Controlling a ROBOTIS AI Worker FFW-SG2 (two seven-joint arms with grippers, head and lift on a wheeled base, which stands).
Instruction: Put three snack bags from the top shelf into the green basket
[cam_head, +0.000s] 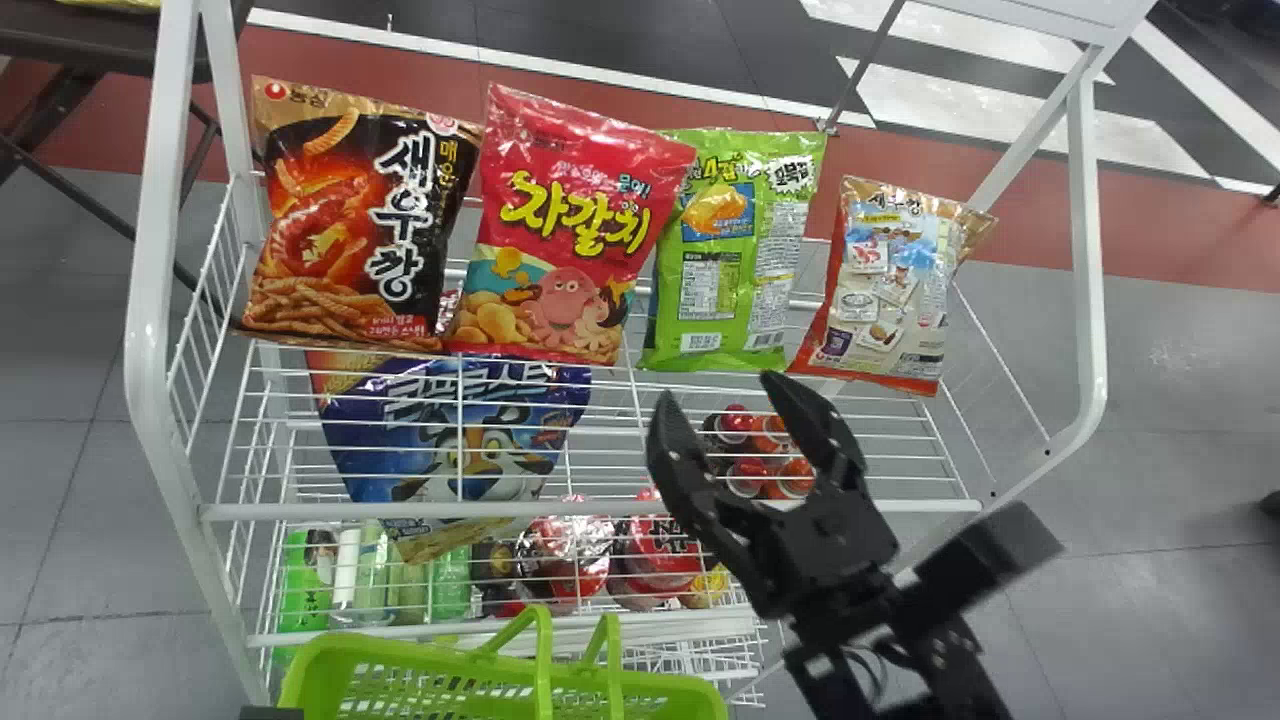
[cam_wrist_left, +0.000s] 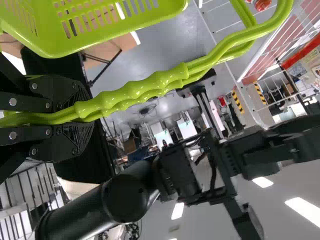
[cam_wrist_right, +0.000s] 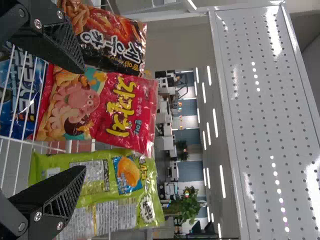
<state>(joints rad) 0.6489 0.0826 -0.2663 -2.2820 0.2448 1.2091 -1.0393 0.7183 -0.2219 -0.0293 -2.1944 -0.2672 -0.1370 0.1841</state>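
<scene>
Green basket (cam_head: 395, 648), bottom left, looked empty, three bags (cam_head: 575, 225) to go; my empty right hand (cam_head: 716, 392) was wide open, left hand (cam_wrist_left: 89, 116) squeezing handles (cam_wrist_left: 135, 95).

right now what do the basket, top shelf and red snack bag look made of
The green basket looks like glossy moulded plastic, with slots and bumpy handles. The top shelf is probably white-coated metal wire, thin bars in a grid. The red snack bag seems shiny plastic film, creased and glinting.

Glossy plastic basket (cam_head: 330, 672), bumpy green handles (cam_wrist_left: 135, 92).
</scene>
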